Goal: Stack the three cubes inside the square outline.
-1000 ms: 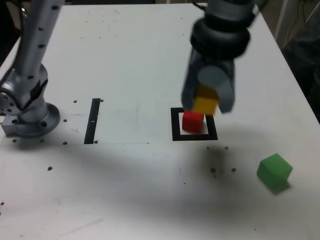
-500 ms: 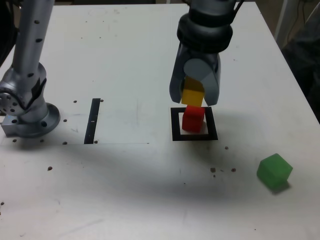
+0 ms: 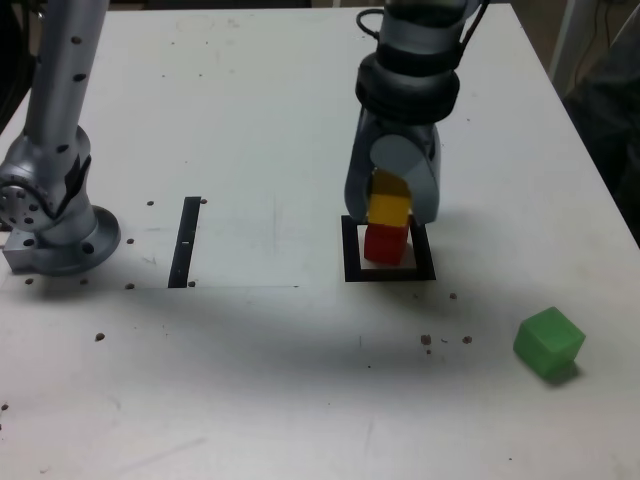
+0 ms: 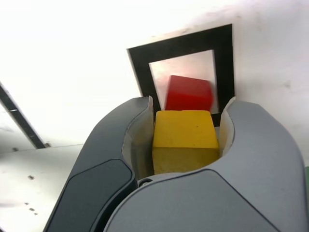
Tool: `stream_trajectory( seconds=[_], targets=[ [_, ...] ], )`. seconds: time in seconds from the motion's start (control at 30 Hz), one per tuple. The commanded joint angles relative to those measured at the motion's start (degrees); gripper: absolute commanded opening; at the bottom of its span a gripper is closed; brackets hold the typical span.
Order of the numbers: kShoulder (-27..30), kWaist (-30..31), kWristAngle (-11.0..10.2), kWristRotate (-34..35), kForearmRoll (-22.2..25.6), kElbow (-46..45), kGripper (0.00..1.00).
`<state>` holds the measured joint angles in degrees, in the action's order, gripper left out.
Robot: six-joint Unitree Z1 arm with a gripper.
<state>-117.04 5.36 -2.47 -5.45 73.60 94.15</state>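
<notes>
My gripper (image 3: 392, 205) is shut on the yellow cube (image 3: 388, 209), which sits between the grey fingers (image 4: 135, 145) in the wrist view as the yellow cube (image 4: 184, 140). Directly below it, the red cube (image 3: 385, 245) rests inside the square outline (image 3: 350, 255); the yellow cube looks to sit on or just above it. From the wrist, the red cube (image 4: 189, 94) shows inside the square outline (image 4: 181, 42). The green cube (image 3: 548, 342) lies apart on the table at the exterior view's lower right.
The arm's base (image 3: 55, 225) stands at the exterior view's left. A thin black strip (image 3: 186, 242) lies between the base and the outline. Small dark specks dot the white table (image 3: 300, 380).
The gripper has come down over the outline with the yellow cube, which now lines up right above the red cube instead of hanging higher and off to the side.
</notes>
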Motion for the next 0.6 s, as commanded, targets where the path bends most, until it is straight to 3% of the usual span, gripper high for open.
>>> stream_trajectory(
  seconds=[0.0,0.27,0.57],
  targets=[
    [-0.41,-0.1,0.27,-0.18,-0.7,-0.25,0.25],
    [-1.15,-0.24,0.74,-0.42,-1.81,-0.71,0.25],
    [-1.01,-0.99,-0.09,-0.52,-1.89,-1.96,0.26]
  ],
)
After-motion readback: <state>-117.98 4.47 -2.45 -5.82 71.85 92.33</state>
